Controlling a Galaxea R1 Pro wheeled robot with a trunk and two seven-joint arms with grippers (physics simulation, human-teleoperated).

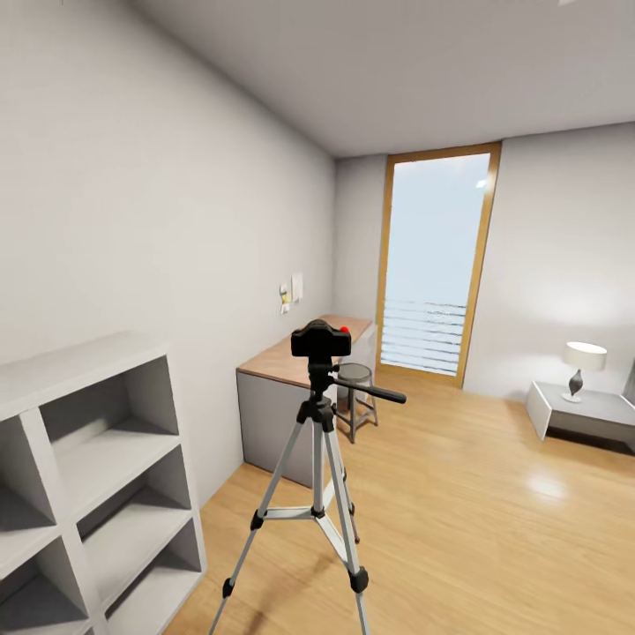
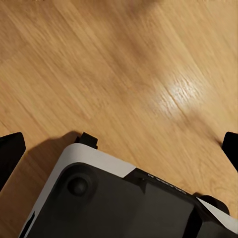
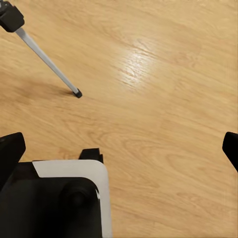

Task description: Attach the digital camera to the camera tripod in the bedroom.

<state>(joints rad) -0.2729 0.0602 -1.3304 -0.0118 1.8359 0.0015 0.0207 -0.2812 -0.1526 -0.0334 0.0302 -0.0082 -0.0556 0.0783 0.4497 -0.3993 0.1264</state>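
Digital camera: the digital camera (image 1: 321, 339), black with a red dot on top, sits on the black head of the camera tripod (image 1: 318, 459), upright and level, in contact with the head.
Camera tripod: stands on the wood-plank floor (image 1: 459, 520) of the bedroom, three silver-grey legs spread, pan handle (image 1: 375, 391) pointing toward the right of the head view. One leg and its black foot (image 3: 77, 93) appear in the right wrist view, resting on the floor.
Tripod surroundings: white cube shelf (image 1: 88, 476) near, on the left; desk (image 1: 295, 388) with wooden top behind it against the grey wall; stool (image 1: 354, 397) just beside the desk.
Room background: tall window (image 1: 434, 265) in a wooden frame at the far wall; lamp (image 1: 582, 369) on a low white table (image 1: 586, 413) at the right.
Left gripper: the left gripper (image 2: 119, 148) points down at the floor; fingers (image 2: 10, 153) wide apart at the frame edges, nothing between them.
Right gripper: the right gripper (image 3: 119, 148) also points down at the floor; fingers (image 3: 10, 156) wide apart, nothing between them.
Camera relative to fingers: the camera is on the tripod, well apart from both sets of fingers; neither touches it.
Robot base: the white and black base (image 2: 109, 198) lies under the left gripper, on the floor.
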